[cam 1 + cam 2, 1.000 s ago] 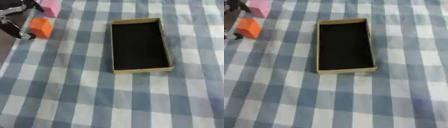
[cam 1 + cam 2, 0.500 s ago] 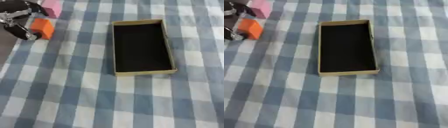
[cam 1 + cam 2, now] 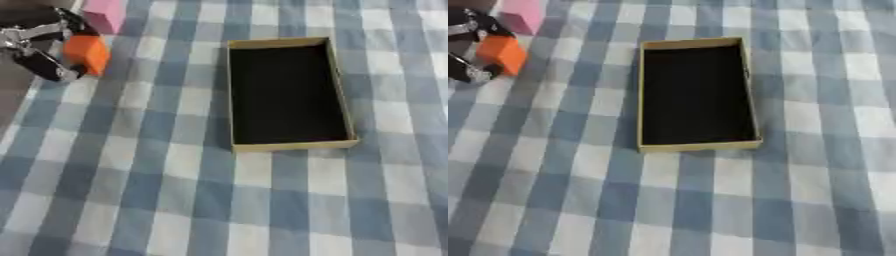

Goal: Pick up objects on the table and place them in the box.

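Near zone: bare checked cloth (image 3: 184, 200), blue/white/grey, nothing on it. No right hand in either view.

Mid zone: box (image 3: 286, 93), shallow, tan walls, black floor, empty. Long axis runs near-to-far, i.e. roughly straight away from the robot, slightly askew. It sits right of centre in the left eye view.

Far left zone: left hand (image 3: 39, 47) comes in from the upper left corner, black w/ silver parts. Fingers are curled round the orange block (image 3: 87, 53): one finger shows at the block's lower left edge, others above it at its top left. Judged as grasped, though whether the block is already clear of the cloth can't be told. Pink block (image 3: 104, 14) lies just beyond the orange one, near the top edge, untouched.

Key relation: the box lies to the right of the hand and slightly nearer the robot, well apart from it, w/ open cloth between. The box's near-left long wall faces the hand, so travel is across the short axis. Left arm is the only one in reach.

Est. step: grasp phase for the orange block; the next move would need a lift over the left wall, then release above the black floor. Pink block remains for a later cycle.
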Action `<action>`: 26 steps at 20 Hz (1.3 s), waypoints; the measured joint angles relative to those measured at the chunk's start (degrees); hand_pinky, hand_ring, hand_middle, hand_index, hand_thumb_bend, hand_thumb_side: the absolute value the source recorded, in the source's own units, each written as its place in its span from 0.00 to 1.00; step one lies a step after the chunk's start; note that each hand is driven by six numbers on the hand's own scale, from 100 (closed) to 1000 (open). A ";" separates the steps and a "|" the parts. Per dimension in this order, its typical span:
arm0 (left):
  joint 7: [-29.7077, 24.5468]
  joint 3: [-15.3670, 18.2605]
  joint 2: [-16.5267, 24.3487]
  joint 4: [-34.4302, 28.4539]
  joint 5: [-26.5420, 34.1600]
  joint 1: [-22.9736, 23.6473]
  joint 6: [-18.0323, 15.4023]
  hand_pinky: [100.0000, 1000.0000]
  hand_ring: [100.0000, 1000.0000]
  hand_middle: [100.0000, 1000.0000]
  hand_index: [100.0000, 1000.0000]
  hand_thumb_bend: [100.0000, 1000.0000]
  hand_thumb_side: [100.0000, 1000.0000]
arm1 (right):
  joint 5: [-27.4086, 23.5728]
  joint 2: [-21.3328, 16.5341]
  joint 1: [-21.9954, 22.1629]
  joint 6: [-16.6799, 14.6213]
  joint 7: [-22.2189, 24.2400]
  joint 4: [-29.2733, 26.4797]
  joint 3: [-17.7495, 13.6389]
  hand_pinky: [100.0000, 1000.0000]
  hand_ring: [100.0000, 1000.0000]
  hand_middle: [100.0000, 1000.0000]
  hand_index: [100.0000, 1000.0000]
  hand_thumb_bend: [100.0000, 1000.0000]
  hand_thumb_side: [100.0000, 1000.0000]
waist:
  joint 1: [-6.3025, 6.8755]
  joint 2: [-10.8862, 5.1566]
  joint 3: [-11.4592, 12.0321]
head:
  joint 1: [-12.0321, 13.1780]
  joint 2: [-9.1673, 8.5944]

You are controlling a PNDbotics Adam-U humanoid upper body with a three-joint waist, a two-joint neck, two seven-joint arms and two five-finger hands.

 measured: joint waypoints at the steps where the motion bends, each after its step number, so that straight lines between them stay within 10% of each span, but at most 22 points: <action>1: -0.01 0.00 0.00 -0.02 0.09 -0.05 0.04 0.61 0.74 0.64 0.75 0.08 0.00 | 0.00 0.00 0.01 0.00 0.00 0.00 0.00 0.75 0.71 0.70 0.77 0.01 1.00 | 0.00 0.00 0.00 | 0.00 0.01; 26: 1.95 -4.95 -2.79 -10.31 7.55 -3.08 2.28 0.56 0.65 0.51 0.67 0.00 0.00 | 0.04 0.79 1.08 -0.24 0.76 0.00 0.08 0.75 0.71 0.71 0.77 0.00 1.00 | 1.60 -6.91 -0.10 | -1.72 3.06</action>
